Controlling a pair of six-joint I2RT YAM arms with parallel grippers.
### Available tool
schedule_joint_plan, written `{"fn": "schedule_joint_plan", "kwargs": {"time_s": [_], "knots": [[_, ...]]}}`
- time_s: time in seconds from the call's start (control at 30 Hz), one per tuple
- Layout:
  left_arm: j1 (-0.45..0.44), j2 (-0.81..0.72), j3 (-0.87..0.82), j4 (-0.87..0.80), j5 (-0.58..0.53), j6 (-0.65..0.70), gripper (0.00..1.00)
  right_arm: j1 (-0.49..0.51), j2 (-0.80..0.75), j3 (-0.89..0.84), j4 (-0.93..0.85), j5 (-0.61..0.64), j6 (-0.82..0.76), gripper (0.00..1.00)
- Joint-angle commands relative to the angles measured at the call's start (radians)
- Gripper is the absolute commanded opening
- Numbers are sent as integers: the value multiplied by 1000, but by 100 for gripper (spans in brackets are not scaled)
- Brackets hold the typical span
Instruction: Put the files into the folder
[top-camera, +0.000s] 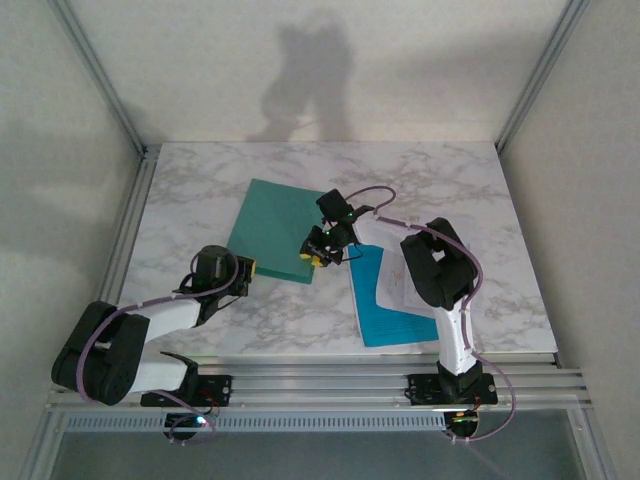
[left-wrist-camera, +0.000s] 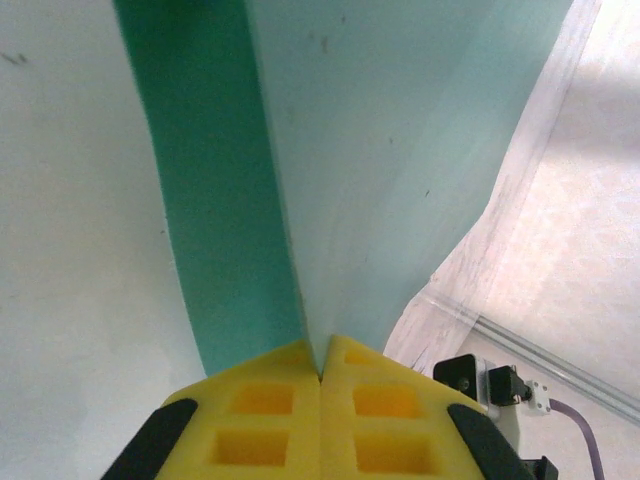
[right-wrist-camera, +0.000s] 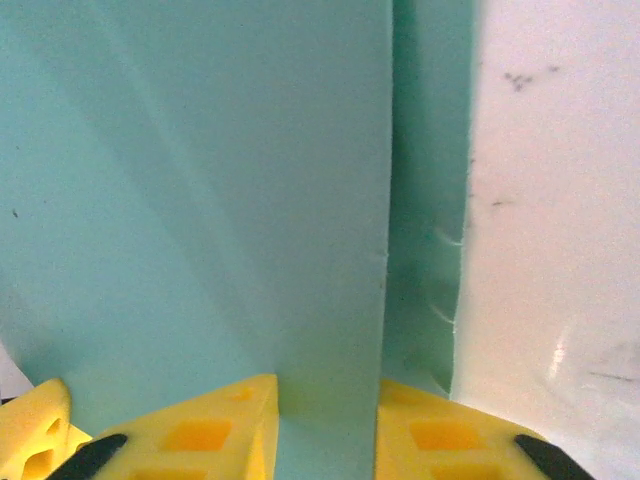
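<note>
Left hand (left-wrist-camera: 320, 372) pinches the folder (top-camera: 275, 225); files (top-camera: 385, 305) lie outside.

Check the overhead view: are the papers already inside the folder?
No, the blue sheet and white sheets lie on the table beside the folder.

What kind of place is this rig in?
Probably a lab robot cell: aluminium extrusion frame with plain white walls, a marble-pattern tabletop, and the left arm and right arm bolted to a rail at its near edge.
</note>
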Motion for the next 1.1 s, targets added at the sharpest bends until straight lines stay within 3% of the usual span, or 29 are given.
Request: {"fn": "schedule_joint_plan", "kwargs": {"time_s": [0.0, 0.1, 0.17, 0.33, 0.4, 0.43, 0.57, 0.77, 0.93, 1.07], "knots": [[-8, -7, -11, 9, 31, 1, 1, -4, -39, -3, 20, 20, 15, 20], [-8, -16, 6, -31, 34, 19, 2, -4, -62, -29, 41, 40, 32, 8], [-9, -26, 32, -93, 34, 45, 9, -4, -81, -42, 47, 60, 48, 0], [-11, -99, 150, -364, -2, 189, 66, -4, -104, -35, 42, 74, 99, 0], [-10, -147, 204, -461, -28, 258, 96, -5, -102, -16, 20, 76, 112, 0], [-11, -159, 227, -492, -28, 298, 99, -4, -103, -5, 9, 76, 121, 0], [-52, -143, 362, -644, -39, 541, 99, -4, -107, 44, -50, 85, 142, 0], [-249, -111, 535, -819, -195, 943, 90, -5, -77, 157, -189, 73, 156, 0], [-388, -153, 500, -767, -394, 1170, 92, -4, -39, 243, -280, 58, 134, 0], [-485, -146, 443, -629, -545, 1370, 95, -4, -46, 247, -278, 58, 135, 0]]}}
